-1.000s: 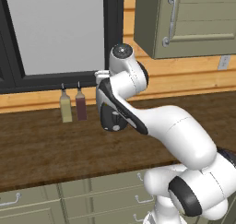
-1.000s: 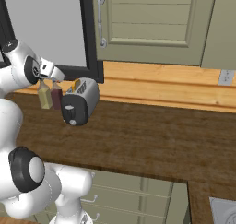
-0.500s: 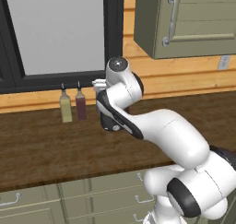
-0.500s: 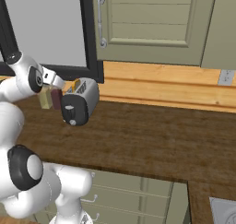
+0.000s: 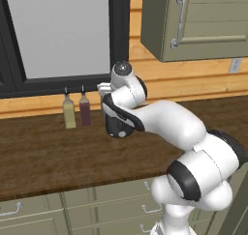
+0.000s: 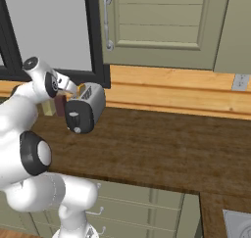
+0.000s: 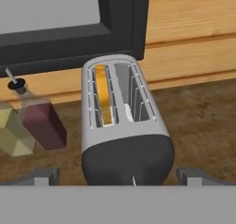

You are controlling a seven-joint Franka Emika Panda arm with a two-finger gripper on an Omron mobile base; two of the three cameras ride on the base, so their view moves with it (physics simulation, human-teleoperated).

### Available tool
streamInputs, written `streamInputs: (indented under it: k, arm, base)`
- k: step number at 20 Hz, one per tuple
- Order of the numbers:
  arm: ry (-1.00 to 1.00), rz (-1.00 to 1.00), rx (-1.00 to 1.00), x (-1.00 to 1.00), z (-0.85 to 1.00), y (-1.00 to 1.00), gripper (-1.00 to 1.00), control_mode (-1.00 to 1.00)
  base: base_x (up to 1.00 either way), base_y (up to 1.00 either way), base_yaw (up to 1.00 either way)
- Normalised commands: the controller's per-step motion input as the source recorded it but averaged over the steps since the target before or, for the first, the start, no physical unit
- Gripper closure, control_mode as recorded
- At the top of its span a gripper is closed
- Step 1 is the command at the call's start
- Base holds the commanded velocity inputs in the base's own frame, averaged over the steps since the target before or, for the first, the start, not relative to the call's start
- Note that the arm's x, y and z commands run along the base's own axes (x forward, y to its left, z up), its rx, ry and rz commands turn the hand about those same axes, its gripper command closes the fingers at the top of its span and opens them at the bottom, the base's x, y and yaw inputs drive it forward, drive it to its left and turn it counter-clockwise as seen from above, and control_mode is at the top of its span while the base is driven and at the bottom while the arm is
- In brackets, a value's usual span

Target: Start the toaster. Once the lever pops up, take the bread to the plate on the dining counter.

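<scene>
Where the arm bends over the dark wood counter in the left base view, its white links hide most of the toaster, whose black end panel peeks out just below the wrist; two small bottles, a yellowish bottle and a dark red bottle, stand side by side to its left against the wooden backsplash under the window. In the right base view the toaster sits on the counter near the back wall, black end with its white knob turned toward the camera, and the arm's wrist leans in close at its far left side, with the bottles partly hidden behind it. In the hand view the toaster lies straight below the gripper, its two slots running away from the camera; the bread stands upright in the left slot, showing an orange-tan edge, and the right slot holds nothing. The two grey fingertips stand spread as wide as they go, one on each side of the toaster's black end, grasping nothing.
</scene>
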Motion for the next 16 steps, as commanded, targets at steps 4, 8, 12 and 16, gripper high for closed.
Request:
streamInputs:
  k: [4, 8, 12, 16]
  arm:
    - [0.09, 0.00, 0.00, 0.65, -0.23, 0.01, -1.00, -1.00]
    - [0.06, 0.00, -0.02, 0.58, -0.27, 0.04, -1.00, -1.00]
    - [0.01, 0.00, -0.04, 0.50, -0.23, 0.08, -1.00, -1.00]
    - [0.00, 0.00, -0.07, 0.38, -0.26, 0.14, -1.00, -1.00]
  base:
    - [0.00, 0.00, 0.00]
    - [0.00, 0.00, 0.00]
    - [0.00, 0.00, 0.00]
    - [0.00, 0.00, 0.00]
